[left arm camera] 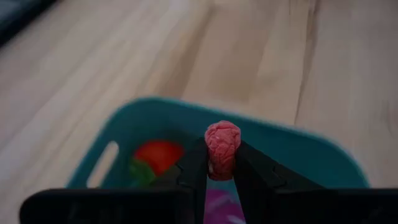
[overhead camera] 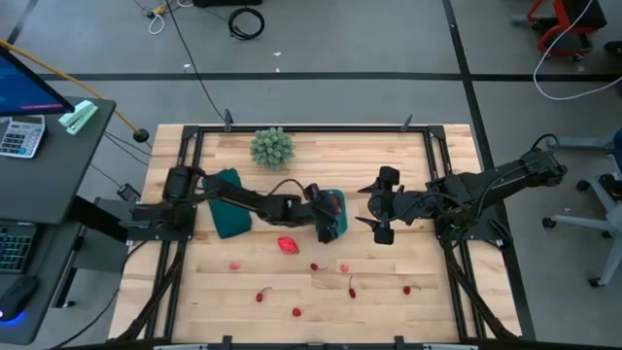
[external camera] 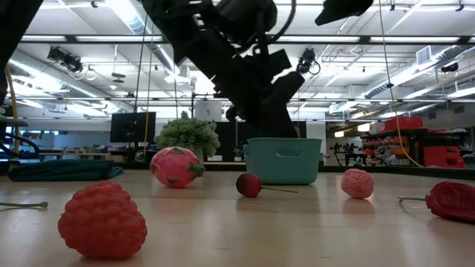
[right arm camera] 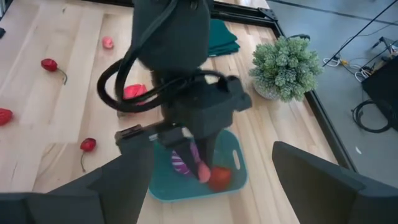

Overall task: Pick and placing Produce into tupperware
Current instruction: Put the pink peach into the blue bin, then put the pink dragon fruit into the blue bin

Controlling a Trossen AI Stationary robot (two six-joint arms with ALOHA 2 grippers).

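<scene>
My left gripper point(overhead camera: 328, 226) hangs over the teal tub point(overhead camera: 333, 207), shut on a small pink knobbly toy fruit point(left arm camera: 222, 148). In the tub lie a red piece with green leaves point(left arm camera: 158, 155) and a purple piece point(left arm camera: 221, 205). More red and pink produce rests on the boards toward the near edge: a larger red-pink fruit point(overhead camera: 288, 245), a cherry point(external camera: 249, 185), a raspberry point(external camera: 102, 220) and several others. My right gripper point(overhead camera: 375, 205) waits open just to the right of the tub. My left gripper pinches the pink fruit's lower half point(left arm camera: 220, 169) between its two fingers point(left arm camera: 194, 169); the upper half stands out past the fingertips. The fingers come from above, pointing down into the tub point(right arm camera: 163, 186). The fruit is lifted clear, above the tub's inside.
A spiky pale-green plant ball point(overhead camera: 271, 147) stands near the far edge, and a dark green flat piece point(overhead camera: 229, 204) lies left of the tub under the left arm. A black frame point(overhead camera: 311, 127) runs round the table. Bare boards lie between the scattered produce.
</scene>
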